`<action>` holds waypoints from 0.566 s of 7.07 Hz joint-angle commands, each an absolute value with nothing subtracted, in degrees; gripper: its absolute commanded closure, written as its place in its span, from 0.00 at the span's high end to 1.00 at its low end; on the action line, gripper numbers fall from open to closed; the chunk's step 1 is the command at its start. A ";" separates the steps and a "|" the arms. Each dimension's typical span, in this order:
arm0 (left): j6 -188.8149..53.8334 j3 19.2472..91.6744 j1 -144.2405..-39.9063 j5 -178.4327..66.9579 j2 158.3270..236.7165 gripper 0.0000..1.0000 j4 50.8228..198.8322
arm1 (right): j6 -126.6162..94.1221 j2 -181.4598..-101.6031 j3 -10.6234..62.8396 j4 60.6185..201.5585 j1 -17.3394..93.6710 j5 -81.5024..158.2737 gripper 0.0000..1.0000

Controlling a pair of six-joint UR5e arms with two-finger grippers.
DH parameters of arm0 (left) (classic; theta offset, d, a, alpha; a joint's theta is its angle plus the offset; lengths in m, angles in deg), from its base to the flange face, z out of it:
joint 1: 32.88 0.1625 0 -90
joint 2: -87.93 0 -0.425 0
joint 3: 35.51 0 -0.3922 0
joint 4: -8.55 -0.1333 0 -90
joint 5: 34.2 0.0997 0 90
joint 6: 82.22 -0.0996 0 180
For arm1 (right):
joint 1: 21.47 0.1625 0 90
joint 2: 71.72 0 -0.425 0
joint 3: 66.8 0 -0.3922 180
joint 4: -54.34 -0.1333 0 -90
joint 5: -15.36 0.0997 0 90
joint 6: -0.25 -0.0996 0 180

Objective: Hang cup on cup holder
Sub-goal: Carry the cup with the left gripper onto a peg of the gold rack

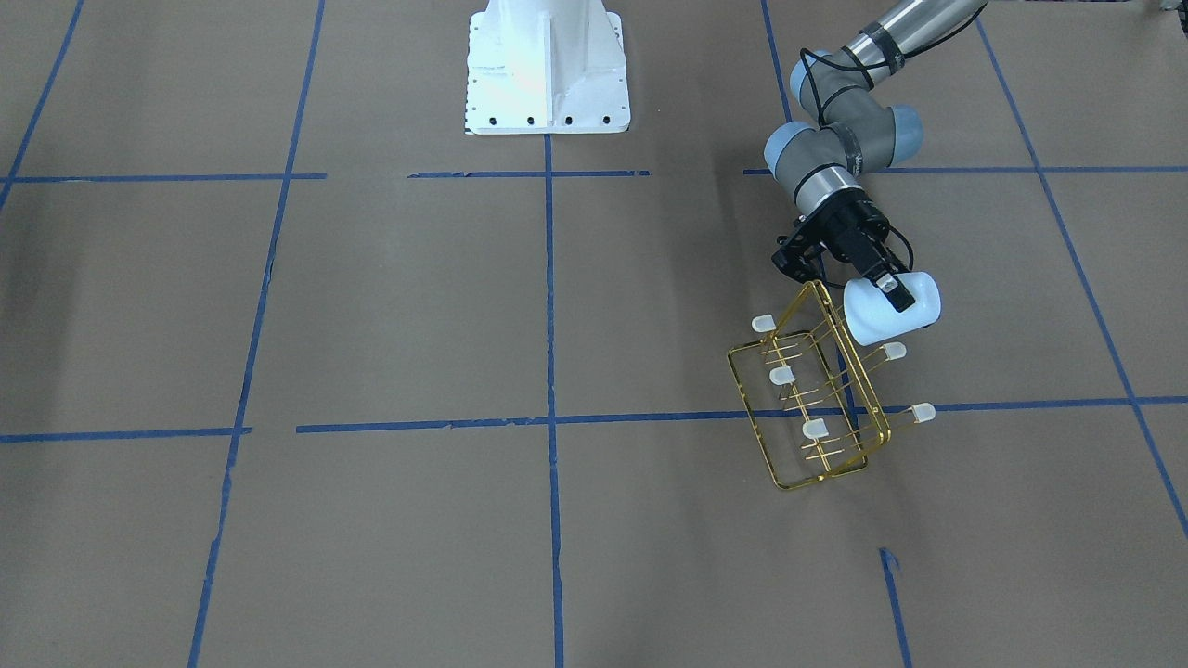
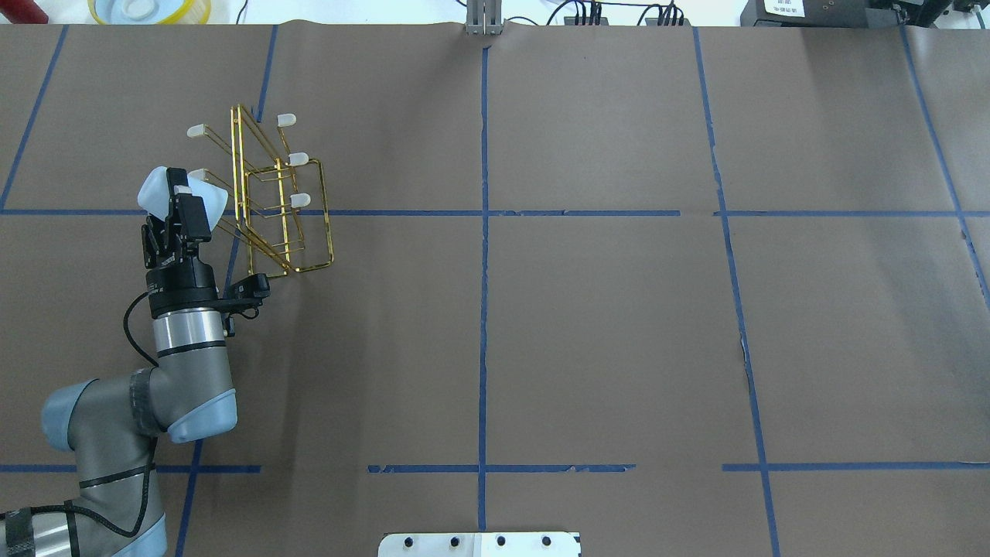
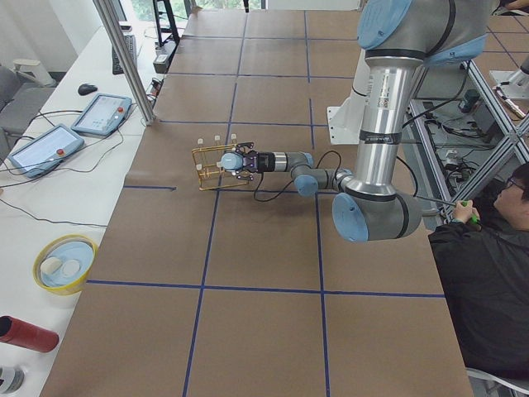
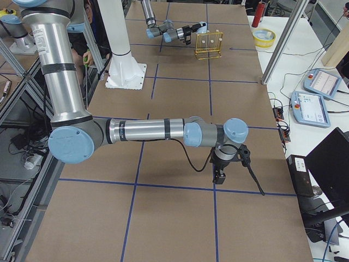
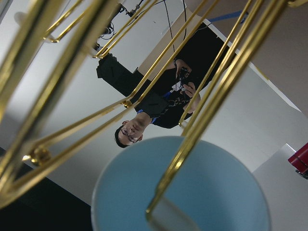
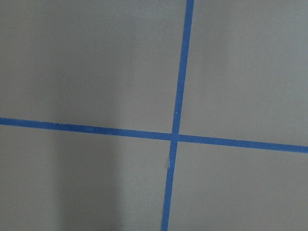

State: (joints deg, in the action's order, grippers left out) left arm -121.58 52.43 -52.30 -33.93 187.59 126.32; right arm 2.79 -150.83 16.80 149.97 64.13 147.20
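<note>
My left gripper (image 2: 179, 199) is shut on the pale blue-white cup (image 2: 155, 189), held on its side just left of the gold wire cup holder (image 2: 288, 232). The front view shows one black finger (image 1: 891, 286) across the cup (image 1: 917, 311), right beside the cup holder's upright frame (image 1: 840, 371). In the left wrist view the cup's open mouth (image 5: 221, 192) fills the bottom, and a gold peg with a whitish tip (image 5: 166, 219) reaches into it. My right gripper (image 4: 220, 173) hangs low over bare table far from both; whether it is open or shut I cannot tell.
The white robot base (image 1: 548, 74) stands at the table's middle rear. A yellow bowl (image 2: 151, 9) and a red cylinder (image 2: 23, 9) lie beyond the far left edge. Control tablets (image 3: 41, 147) sit off the table, and a person (image 3: 488, 281) sits beside it.
</note>
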 commanded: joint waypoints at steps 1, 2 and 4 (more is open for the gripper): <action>-121.51 52.47 -52.21 -34.90 187.51 0.02 126.32 | 2.80 -150.83 16.78 149.97 64.14 147.20 1.00; -121.60 52.47 -52.13 -34.91 187.59 0.02 126.32 | 2.80 -150.83 16.78 149.97 64.14 147.20 1.00; -121.60 52.64 -52.13 -34.47 187.42 0.02 126.41 | 2.71 -150.83 16.78 149.97 64.14 147.20 1.00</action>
State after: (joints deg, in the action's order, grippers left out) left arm -121.59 52.56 -52.15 -34.71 187.50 126.34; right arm 2.75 -150.82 16.78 149.97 64.14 147.20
